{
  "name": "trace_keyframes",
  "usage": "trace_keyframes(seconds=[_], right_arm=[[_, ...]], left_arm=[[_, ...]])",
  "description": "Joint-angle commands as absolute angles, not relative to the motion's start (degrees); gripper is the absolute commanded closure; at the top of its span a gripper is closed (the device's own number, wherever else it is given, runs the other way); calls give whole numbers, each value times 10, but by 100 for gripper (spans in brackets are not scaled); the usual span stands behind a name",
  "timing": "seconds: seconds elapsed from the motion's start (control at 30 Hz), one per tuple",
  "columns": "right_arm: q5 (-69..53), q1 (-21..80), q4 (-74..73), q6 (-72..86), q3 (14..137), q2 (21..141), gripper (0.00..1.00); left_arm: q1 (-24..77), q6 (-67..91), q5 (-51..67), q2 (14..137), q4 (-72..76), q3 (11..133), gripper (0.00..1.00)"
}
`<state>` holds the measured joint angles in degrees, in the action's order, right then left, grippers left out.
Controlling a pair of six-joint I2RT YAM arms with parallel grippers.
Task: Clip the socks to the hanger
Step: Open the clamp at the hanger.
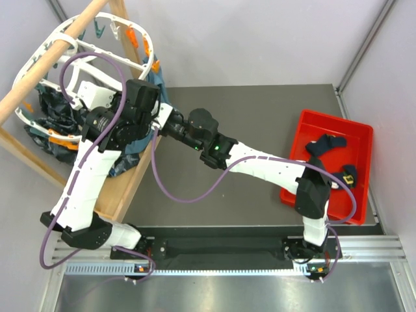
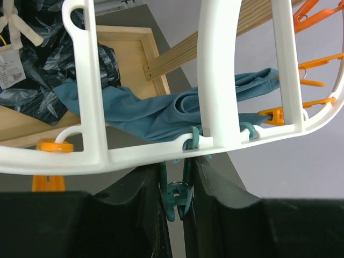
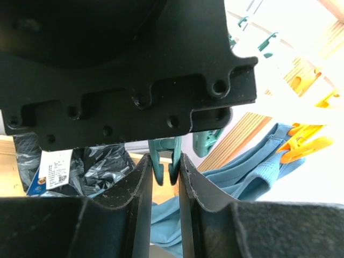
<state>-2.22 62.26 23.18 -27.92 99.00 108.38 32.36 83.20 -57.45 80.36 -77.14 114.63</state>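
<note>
The white oval hanger [image 1: 49, 42] hangs at the far left; its rim [image 2: 140, 153] crosses the left wrist view. My left gripper [image 2: 177, 174] is shut on a teal clip [image 2: 180, 196] dangling from that rim. It sits by the rim in the top view [image 1: 153, 104]. My right gripper [image 3: 164, 166] reaches across to the same spot [image 1: 166, 122]. Its fingers are closed against the open tips of the teal clip [image 3: 164, 161], with no sock between them. Two navy socks [image 1: 325, 144] [image 1: 348, 175] lie in the red tray [image 1: 296, 156].
A wooden pole [image 1: 45, 71] and wooden frame [image 1: 133, 182] carry the hanger. A teal-blue garment [image 2: 150, 113] and a dark patterned cloth [image 2: 32, 91] hang beneath it. Orange clips [image 2: 314, 59] dangle from the rim. Grey walls close in both sides.
</note>
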Motion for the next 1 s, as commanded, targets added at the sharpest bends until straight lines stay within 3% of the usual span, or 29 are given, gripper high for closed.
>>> trace_keyframes(seconds=[0.0,0.03,0.07,0.13,0.2,0.3,0.33,0.4,0.53,0.73,0.97], right_arm=[[-18,634,235,-290,999,1061,100],[-17,634,234,-289,1003,1062,100],[-17,635,233,-287,1005,1063,100],[-17,634,234,-287,1006,1062,100],[-10,634,233,-285,1006,1063,100],[18,634,219,-282,1010,1063,63],[28,635,216,-280,1003,1061,40],[57,633,219,-273,964,1043,25],[108,627,258,-256,845,980,12],[154,554,215,-146,692,868,11],[168,359,-62,105,691,851,11]], left_arm=[[319,790,-621,798,-786,1143,71],[319,784,-621,793,-774,1141,75],[319,776,-619,791,-766,1135,88],[319,766,-614,785,-755,1129,100],[319,753,-613,780,-746,1120,100],[319,735,-608,767,-727,1107,100],[319,731,-605,762,-719,1101,100],[319,721,-600,758,-712,1097,100],[319,712,-589,743,-699,1074,100],[319,704,-579,713,-666,1033,100],[319,683,-570,695,-633,1013,100]])
